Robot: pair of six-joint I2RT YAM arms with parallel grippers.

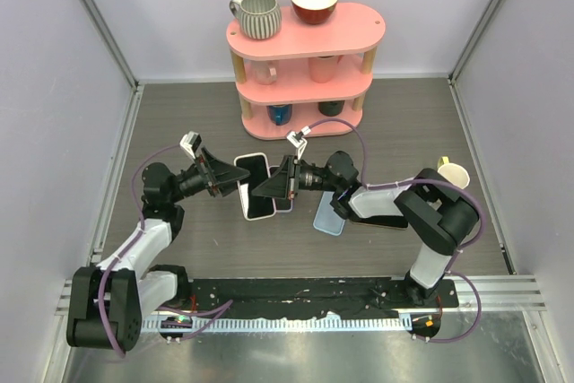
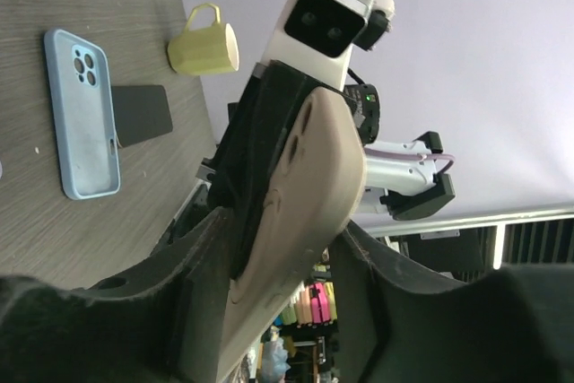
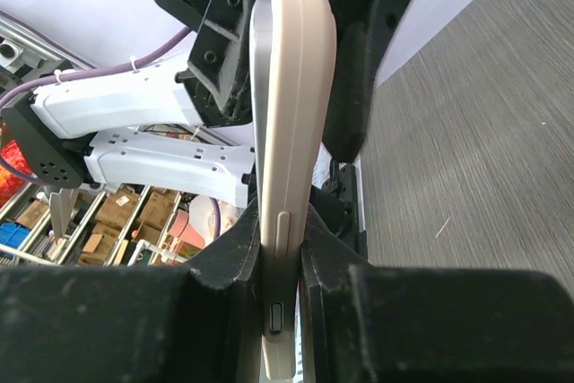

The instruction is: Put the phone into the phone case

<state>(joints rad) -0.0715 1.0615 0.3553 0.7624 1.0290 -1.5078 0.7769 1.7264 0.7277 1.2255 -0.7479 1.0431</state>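
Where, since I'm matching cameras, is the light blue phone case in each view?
Top external: light blue phone case lies right of centre, on the table.
Left wrist: upper left.
Right wrist: not in it.
Shared landmark: the beige phone.

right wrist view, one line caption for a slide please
Right gripper clamps a beige-cased phone edge-on, with the left gripper just beyond it.

Phone (image 1: pixel 256 193) between left hand (image 1: pixel 231 178) and right hand (image 1: pixel 272 187); shelf (image 1: pixel 352 28) behind
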